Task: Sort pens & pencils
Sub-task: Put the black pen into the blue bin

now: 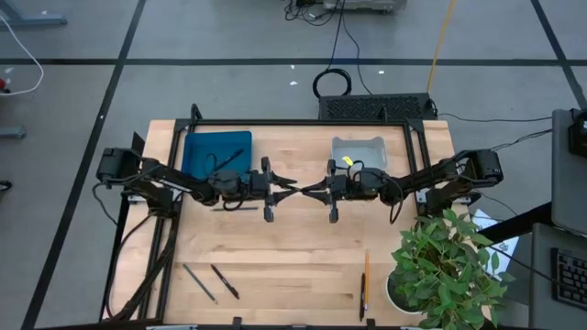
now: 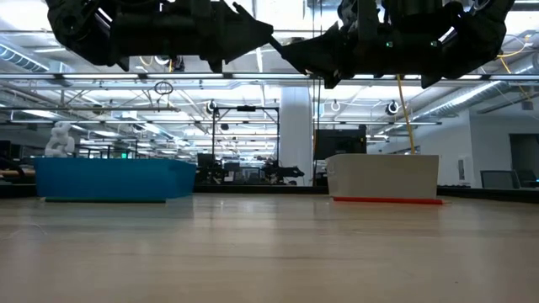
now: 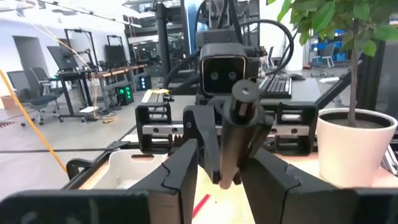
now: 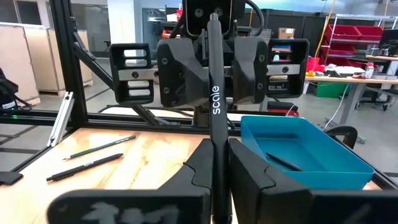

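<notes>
Clamped tight on a black pen [image 4: 214,93], the right gripper [image 1: 323,190] holds it by one end, while the left gripper [image 1: 275,188] has its fingers [image 3: 177,171] set either side of the pen's far end; whether those pads actually press the barrel cannot be told. The two arms meet nose to nose above the middle of the table [image 1: 293,266], both stretched level and raised clear of the wood, with the pen bridging the gap between them. This reads as a handover: the blue tray [image 1: 197,147], which already holds a dark pen, sits on the left arm's side, so the right arm is probably offering this one across. The white bin [image 1: 344,151] lies behind the right arm, with a red pencil [image 2: 387,200] along its front foot in the low view. Near the front edge remain two dark sticks [image 1: 211,281] at the left and an orange pencil [image 1: 365,275] at the right, beside the potted plant [image 1: 449,266], all well apart from both grippers.
</notes>
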You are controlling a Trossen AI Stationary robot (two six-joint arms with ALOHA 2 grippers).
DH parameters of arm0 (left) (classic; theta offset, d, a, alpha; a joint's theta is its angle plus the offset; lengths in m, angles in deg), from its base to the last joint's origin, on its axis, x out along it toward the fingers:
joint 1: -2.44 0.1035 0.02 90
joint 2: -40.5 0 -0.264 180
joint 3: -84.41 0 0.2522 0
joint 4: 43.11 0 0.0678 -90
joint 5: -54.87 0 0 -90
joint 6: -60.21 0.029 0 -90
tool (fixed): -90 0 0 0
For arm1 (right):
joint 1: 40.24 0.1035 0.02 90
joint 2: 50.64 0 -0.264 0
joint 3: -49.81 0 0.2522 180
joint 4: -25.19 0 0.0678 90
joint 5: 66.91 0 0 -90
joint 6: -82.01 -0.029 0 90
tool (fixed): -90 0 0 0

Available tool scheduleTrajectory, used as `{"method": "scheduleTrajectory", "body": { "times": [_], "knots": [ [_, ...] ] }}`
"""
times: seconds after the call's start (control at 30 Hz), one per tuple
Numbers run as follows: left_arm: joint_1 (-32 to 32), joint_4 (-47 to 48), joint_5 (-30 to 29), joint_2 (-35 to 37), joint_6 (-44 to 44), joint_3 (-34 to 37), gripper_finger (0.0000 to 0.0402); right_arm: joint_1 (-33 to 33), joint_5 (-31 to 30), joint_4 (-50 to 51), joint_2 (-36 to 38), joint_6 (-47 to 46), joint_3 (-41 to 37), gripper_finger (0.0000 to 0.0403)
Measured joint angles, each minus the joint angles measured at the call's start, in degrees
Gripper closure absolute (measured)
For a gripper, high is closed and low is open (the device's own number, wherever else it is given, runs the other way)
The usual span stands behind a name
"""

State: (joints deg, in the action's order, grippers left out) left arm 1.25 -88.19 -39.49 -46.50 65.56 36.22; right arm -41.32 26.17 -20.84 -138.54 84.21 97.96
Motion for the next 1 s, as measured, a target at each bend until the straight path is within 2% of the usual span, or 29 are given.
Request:
{"method": "scheduleTrajectory", "body": {
  "times": [0.37, 0.6, 0.8, 0.87, 1.0],
  "knots": [
    [-0.02, -0.17, -0.20, 0.01, -0.12, -0.03, 0.0287, -0.02, -0.01, 0.02, 0.00, 0.00, 0.00, 0.0386],
    [-0.07, 0.19, -0.33, 0.02, -0.34, -0.03, 0.0367, -0.07, -0.25, 0.04, 0.00, 0.15, 0.00, 0.0386],
    [-0.07, 0.31, -0.67, 0.02, -0.53, -0.05, 0.0367, -0.07, -0.24, 0.04, 0.00, 0.22, 0.00, 0.0385],
    [-0.07, 0.83, -1.03, 0.02, -0.51, -0.09, 0.0364, -0.06, -0.72, 0.11, -0.02, -0.21, 0.00, 0.0367],
    [0.07, 4.20, -2.44, 1.38, 0.12, 0.15, 0.0366, 0.07, -4.69, -0.16, 0.78, -1.59, -0.64, 0.0297]
  ]
}}
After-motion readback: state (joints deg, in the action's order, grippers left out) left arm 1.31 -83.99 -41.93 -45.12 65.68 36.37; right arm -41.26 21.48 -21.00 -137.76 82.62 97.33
